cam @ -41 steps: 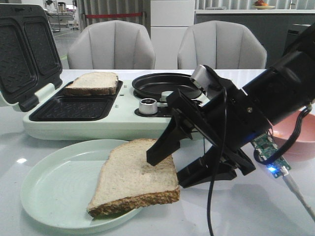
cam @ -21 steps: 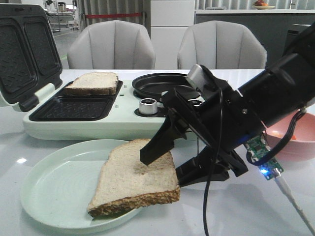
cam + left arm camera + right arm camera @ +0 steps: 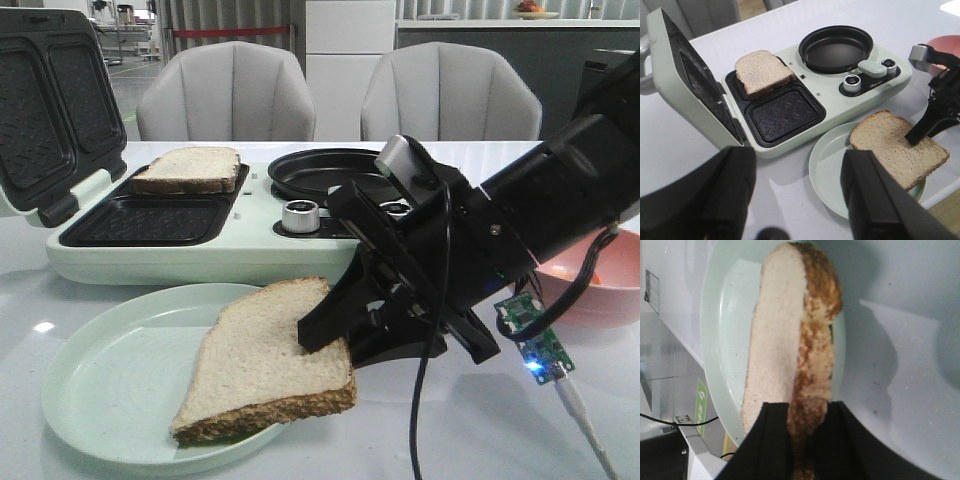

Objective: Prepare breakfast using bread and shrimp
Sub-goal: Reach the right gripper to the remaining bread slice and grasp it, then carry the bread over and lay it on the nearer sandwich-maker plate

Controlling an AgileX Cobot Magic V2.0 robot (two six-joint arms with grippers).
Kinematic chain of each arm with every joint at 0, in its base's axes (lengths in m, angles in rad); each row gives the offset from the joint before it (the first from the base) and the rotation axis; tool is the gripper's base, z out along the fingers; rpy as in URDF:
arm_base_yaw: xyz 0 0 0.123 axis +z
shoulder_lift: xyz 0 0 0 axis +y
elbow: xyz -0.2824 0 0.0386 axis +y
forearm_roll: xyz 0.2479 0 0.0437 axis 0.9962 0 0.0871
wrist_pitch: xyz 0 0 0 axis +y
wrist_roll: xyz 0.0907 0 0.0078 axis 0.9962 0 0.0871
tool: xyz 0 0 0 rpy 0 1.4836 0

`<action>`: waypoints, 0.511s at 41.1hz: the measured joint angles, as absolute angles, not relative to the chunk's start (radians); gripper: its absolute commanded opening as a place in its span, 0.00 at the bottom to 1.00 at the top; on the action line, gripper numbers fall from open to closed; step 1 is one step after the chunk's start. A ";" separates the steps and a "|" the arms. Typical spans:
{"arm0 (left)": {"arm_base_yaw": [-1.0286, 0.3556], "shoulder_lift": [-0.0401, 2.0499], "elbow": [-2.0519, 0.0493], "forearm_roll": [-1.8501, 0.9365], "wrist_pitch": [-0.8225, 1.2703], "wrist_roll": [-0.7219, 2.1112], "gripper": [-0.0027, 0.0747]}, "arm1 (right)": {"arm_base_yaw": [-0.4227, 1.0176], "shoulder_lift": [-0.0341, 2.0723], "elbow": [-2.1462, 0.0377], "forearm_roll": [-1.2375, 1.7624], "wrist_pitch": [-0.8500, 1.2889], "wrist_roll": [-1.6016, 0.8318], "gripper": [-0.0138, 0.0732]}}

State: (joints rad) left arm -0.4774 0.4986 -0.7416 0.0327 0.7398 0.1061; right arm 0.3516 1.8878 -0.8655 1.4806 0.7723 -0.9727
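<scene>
My right pincer (image 3: 340, 335) clamps the plate's (image 3: 110, 385) bread slice (image 3: 260, 365) by its edge; I should lift level toward the sandwich maker (image 3: 190, 235).

1. Looks like a staged dining or kitchen corner inside a lab or showroom, not someone's home.
2. White glossy table (image 3: 80, 250) with a mint breakfast maker (image 3: 200, 250) on it.
3. Two grey padded chairs (image 3: 228, 95) behind.
4. Further back there's a counter (image 3: 520, 25), white cabinet (image 3: 348, 60), and a red barrier tape (image 3: 232, 32).
</scene>
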 measured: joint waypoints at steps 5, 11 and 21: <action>-0.477 0.499 -0.742 0.033 0.740 0.106 0.60 | 0.352 1.881 -0.866 1.481 0.772 -0.983 0.30; -0.477 0.499 -0.742 0.033 0.740 0.106 0.60 | 0.352 1.839 -0.866 1.481 0.772 -0.994 0.28; -0.477 0.499 -0.742 0.033 0.740 0.106 0.60 | 0.352 1.701 -0.866 1.477 0.771 -0.996 0.28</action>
State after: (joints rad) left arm -0.4774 0.4986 -0.7416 0.0327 0.7398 0.1061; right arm 0.3516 1.7007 -0.8655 1.4768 0.7705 -0.9959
